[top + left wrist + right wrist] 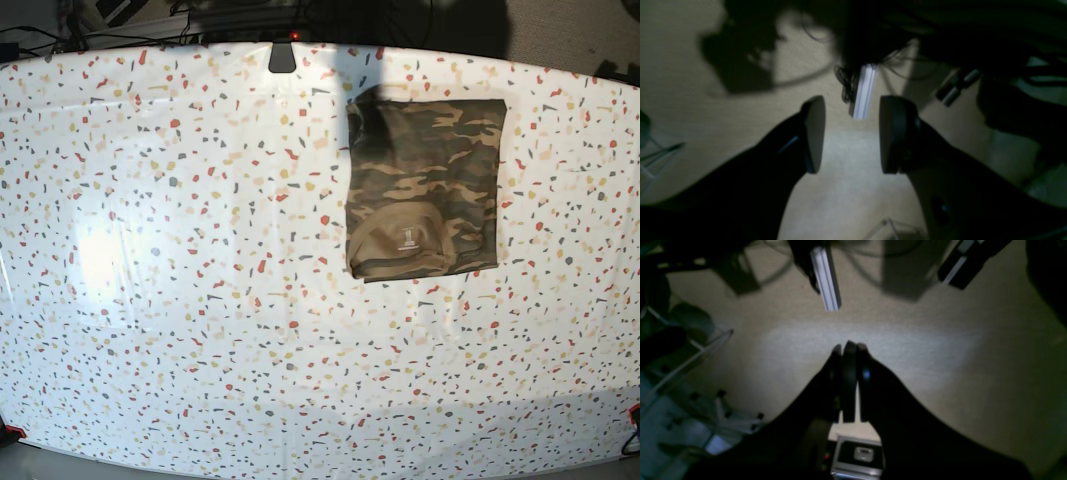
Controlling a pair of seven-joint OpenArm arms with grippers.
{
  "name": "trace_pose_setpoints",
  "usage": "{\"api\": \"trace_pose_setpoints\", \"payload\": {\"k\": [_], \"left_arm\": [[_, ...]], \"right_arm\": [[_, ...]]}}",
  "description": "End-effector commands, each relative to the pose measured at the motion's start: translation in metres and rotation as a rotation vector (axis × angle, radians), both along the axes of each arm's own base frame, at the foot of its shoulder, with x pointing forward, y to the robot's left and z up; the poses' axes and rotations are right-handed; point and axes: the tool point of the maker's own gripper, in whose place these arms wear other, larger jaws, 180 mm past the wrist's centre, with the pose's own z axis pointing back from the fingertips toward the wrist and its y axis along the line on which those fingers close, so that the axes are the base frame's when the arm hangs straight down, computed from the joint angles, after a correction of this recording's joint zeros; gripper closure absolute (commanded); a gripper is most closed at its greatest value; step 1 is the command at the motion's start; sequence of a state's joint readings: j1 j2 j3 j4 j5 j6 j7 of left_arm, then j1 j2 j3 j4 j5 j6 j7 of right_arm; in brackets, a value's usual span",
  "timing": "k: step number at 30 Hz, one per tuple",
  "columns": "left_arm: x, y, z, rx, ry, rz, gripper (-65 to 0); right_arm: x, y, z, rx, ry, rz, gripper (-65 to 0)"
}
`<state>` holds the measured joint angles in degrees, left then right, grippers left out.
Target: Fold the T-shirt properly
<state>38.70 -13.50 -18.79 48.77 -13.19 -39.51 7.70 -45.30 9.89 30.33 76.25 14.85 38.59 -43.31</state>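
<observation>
Below the left wrist camera, the left gripper (851,133) hangs with jaws part open and empty over what seems, in the dim blur, to be carpet. Under the right wrist camera, the right gripper (850,348) is pressed closed on nothing. From the base camera, one T-shirt (425,185) lies as a compact rectangle on the speckled table (180,300), right of centre toward the far edge, so folding looks finished and nothing beyond perhaps squaring an edge seems called for.

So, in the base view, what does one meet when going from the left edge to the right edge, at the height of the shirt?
Bare speckled table → bright glare patch → folded camouflage T-shirt with its tan neck patch → a narrow strip of table again.
</observation>
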Motion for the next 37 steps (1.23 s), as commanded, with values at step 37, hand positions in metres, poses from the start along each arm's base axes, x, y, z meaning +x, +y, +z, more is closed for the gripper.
{"api": "trace_pose_setpoints", "payload": {"k": [37], "left_arm": [[0.051, -0.046, -0.080, 0.132, 0.151, 0.131, -24.5]], "right_arm": [[0.102, 0.050, -0.128, 0.016, -0.007, 0.231, 0.0]]}}
